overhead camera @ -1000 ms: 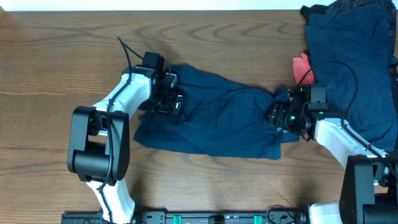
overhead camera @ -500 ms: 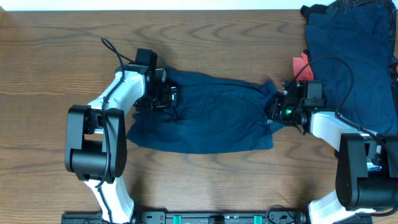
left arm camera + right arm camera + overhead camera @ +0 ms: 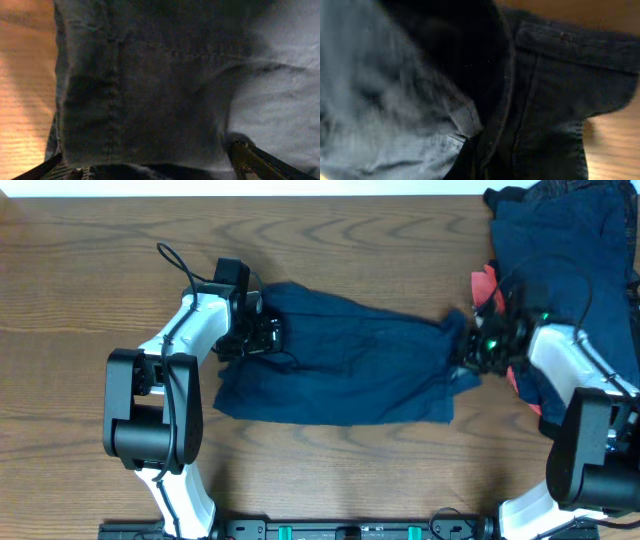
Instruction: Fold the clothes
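A wide pair of navy shorts lies spread across the middle of the wooden table. My left gripper stands open over the shorts' left edge. In the left wrist view its fingers straddle a thick seam of the cloth. My right gripper is shut on the shorts' right edge, which is bunched up there. The right wrist view shows dark folds, a hem, paler lit cloth and some bare table; the fingers are hidden. More navy clothes are piled at the back right, with a coral-red piece at their left side.
Bare brown table stretches to the left and in front of the shorts. A black cable loops off the left arm. The arms' bases and a black rail line the front edge.
The right gripper has shut on the shorts' right edge and moved right, dragging that edge toward the pile. The left gripper has shifted slightly back and left, still open.
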`<state>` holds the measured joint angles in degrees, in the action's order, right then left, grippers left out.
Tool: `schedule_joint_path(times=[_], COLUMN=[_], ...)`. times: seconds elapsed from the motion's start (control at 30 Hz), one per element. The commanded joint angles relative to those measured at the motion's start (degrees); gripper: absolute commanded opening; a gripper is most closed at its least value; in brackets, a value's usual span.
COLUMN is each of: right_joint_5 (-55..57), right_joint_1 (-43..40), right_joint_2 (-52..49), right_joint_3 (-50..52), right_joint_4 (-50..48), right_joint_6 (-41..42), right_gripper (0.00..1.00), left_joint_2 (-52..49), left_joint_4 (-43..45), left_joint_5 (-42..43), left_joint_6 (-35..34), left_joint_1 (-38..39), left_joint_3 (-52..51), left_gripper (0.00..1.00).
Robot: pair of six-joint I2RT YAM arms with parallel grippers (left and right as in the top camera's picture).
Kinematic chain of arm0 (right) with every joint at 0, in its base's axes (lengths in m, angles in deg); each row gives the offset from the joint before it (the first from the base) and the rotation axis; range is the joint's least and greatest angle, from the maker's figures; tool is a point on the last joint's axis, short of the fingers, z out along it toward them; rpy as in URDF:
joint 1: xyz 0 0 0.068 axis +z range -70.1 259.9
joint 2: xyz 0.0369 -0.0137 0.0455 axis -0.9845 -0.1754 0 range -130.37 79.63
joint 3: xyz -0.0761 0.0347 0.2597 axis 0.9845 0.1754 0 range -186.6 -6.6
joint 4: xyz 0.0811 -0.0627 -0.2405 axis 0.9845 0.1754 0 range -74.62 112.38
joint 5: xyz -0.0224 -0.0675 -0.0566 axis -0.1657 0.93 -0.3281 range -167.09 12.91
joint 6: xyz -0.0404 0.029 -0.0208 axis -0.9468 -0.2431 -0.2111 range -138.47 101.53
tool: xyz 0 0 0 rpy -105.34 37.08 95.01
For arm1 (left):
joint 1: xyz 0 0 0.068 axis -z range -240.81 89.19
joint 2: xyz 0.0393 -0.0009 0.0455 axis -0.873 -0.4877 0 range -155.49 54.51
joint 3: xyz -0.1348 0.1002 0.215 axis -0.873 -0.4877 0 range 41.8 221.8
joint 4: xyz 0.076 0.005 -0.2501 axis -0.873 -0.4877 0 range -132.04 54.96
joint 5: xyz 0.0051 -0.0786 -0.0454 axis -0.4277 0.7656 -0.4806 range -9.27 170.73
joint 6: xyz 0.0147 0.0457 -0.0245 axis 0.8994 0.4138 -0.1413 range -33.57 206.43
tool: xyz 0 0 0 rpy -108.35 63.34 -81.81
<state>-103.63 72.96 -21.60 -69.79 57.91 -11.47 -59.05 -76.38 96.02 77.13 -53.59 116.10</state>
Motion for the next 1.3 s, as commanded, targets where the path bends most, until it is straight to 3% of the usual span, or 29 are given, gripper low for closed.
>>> schedule_joint_path(times=[0.0, 0.23, 0.4, 0.57, 0.8, 1.07, 1.27], right_joint_5=[2.6, 2.6, 3.9, 13.3, 16.2, 15.8, 15.8], right_joint_1=[-1.7, 1.8, 9.1, 15.9, 21.5, 23.5, 19.8], right_joint_2=[0.1, 0.1, 0.1, 0.0, 0.0, 0.0, 0.1], right_joint_3=[-8.6, -17.1, -17.5, -17.5, -17.5, -18.1, -24.7], right_joint_4=[4.9, 11.3, 9.2, 9.3, 8.9, 7.3, 15.0], right_joint_6=[-7.5, -7.3, -3.5, 4.5, 7.5, 11.0, 9.6], right_gripper=[0.01, 0.01, 0.01, 0.01, 0.01, 0.01, 0.01], left_joint_2=[-1.0, 1.4, 1.4, 1.4, 1.4, 1.4, 1.4], left_joint_4=[-1.7, -1.2, -1.2, -1.2, -0.1, 0.0, -0.4], left_joint_5=[-0.7, -0.7, -0.7, -0.7, -0.7, -0.7, -0.7], left_joint_6=[-1.6, -1.6, -1.6, -1.5, -1.5, -1.5, -1.5], left_joint_1=[-0.6, -0.4, -0.4, -0.4, -0.4, -0.4, -0.4], left_joint_3=[-1.7, -1.7, -1.7, -1.7, -1.7, -1.7, -1.7], left_gripper=[0.90, 0.90, 0.90, 0.90, 0.90, 0.90, 0.90])
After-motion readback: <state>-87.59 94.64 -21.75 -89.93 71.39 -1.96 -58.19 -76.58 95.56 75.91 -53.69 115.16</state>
